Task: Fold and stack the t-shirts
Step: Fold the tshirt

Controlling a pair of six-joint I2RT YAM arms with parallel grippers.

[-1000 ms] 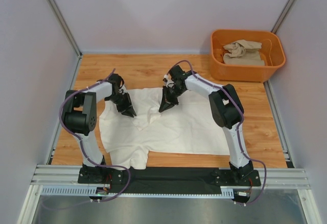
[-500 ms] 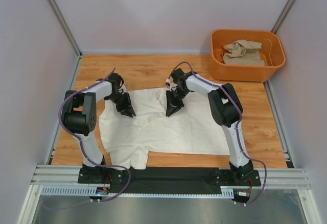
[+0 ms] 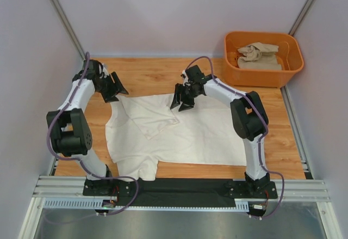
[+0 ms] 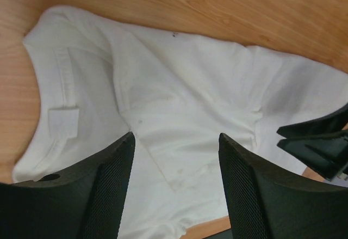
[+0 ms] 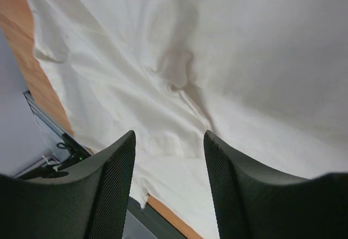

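A cream-white t-shirt [image 3: 201, 133] lies spread on the wooden table [image 3: 147, 73], with one far-left corner folded over it as a flap [image 3: 155, 116]. My left gripper [image 3: 112, 87] hovers open just off the shirt's far-left corner, nothing between its fingers. In the left wrist view the shirt [image 4: 179, 92] lies below the open left gripper [image 4: 176, 136]. Above the shirt's far edge my right gripper [image 3: 182, 100] is open and empty too. The right wrist view shows wrinkled cream cloth [image 5: 179, 70] under the right gripper [image 5: 169, 135]. A sandy beige t-shirt [image 3: 260, 55] lies crumpled in the tub.
An orange plastic tub [image 3: 261, 78] stands at the far right corner of the table. Grey walls close in the left, back and right sides. A metal rail [image 3: 179, 187] with both arm bases runs along the near edge.
Both grippers have opened and let go of the cream shirt. The left arm has swung away to the far left, the right has drawn back a little. The folded flap now lies flat.
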